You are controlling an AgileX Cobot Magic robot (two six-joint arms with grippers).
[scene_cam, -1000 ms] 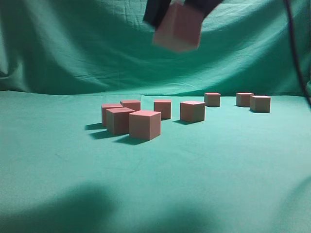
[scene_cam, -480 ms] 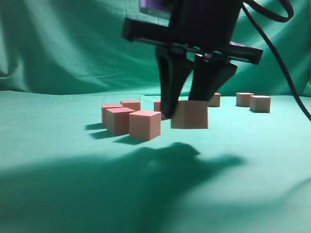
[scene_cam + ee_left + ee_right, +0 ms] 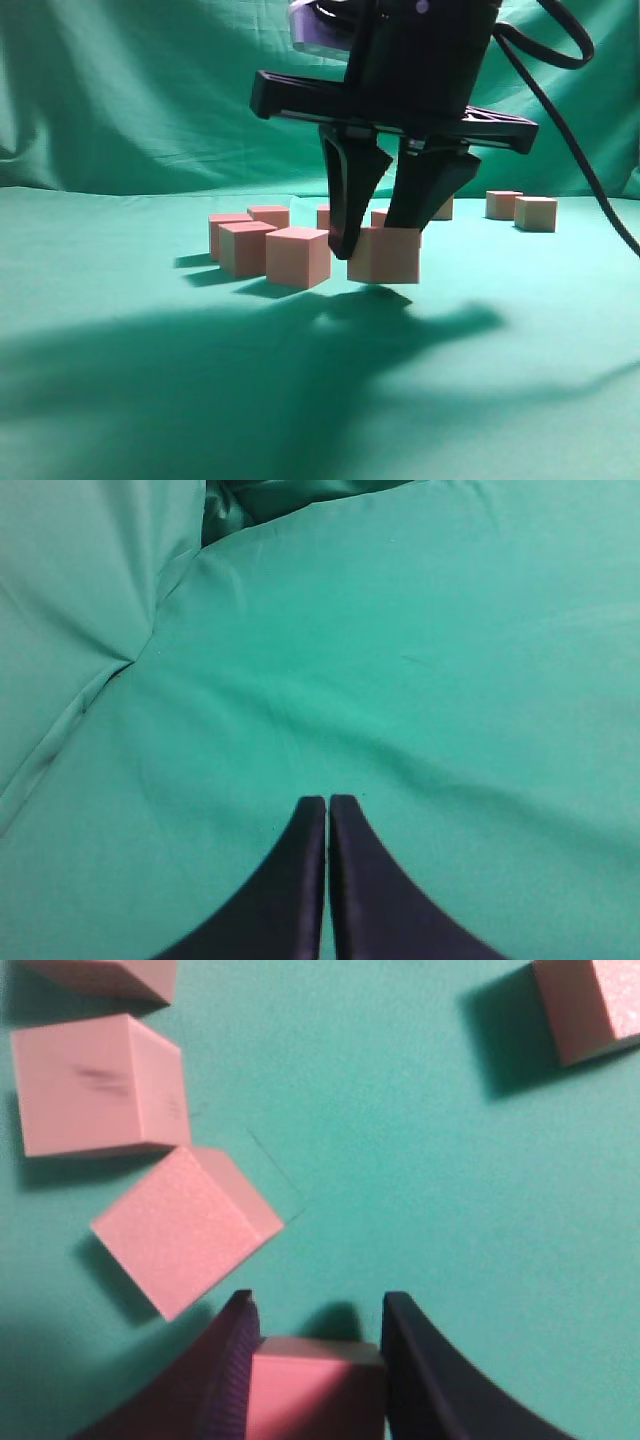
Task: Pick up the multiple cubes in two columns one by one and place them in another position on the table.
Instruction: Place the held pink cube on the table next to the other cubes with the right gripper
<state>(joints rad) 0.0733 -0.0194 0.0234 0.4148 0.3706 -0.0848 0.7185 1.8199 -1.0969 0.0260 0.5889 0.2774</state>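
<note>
One cube (image 3: 384, 255) going down — right gripper (image 3: 385, 240) clamping it.
It is now hanging just above the cloth (image 3: 500, 400) beside the cluster (image 3: 270, 245), lower than before — release pending; left gripper (image 3: 327, 810) pressed closed, empty.

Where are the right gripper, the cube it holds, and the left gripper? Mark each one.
right gripper (image 3: 382, 245), exterior view: between its two black fingertips.
held cube (image 3: 385, 256), exterior view: middle of its front face.
left gripper (image 3: 327, 805), left wrist view: at the two touching fingertips.
</note>
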